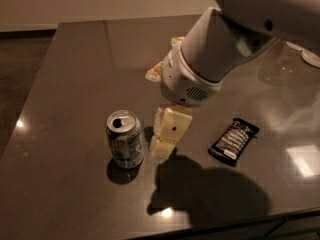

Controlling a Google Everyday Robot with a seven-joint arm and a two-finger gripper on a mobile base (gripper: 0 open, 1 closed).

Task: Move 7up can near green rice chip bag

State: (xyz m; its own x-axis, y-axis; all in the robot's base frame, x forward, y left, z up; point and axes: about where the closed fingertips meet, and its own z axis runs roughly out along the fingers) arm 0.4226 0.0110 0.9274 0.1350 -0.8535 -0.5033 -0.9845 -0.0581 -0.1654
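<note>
The 7up can (124, 139) stands upright on the dark table (70, 84), at the front left. My gripper (162, 146) hangs from the white arm just to the right of the can, its cream fingers (172, 129) pointing down well above the tabletop, apart from the can. The green rice chip bag (161, 70) is mostly hidden behind my arm; only a small pale edge shows at the back.
A flat black snack bar wrapper (233, 140) lies to the right of the gripper. A white object (311, 56) sits at the far right edge. The table's front edge runs along the bottom right.
</note>
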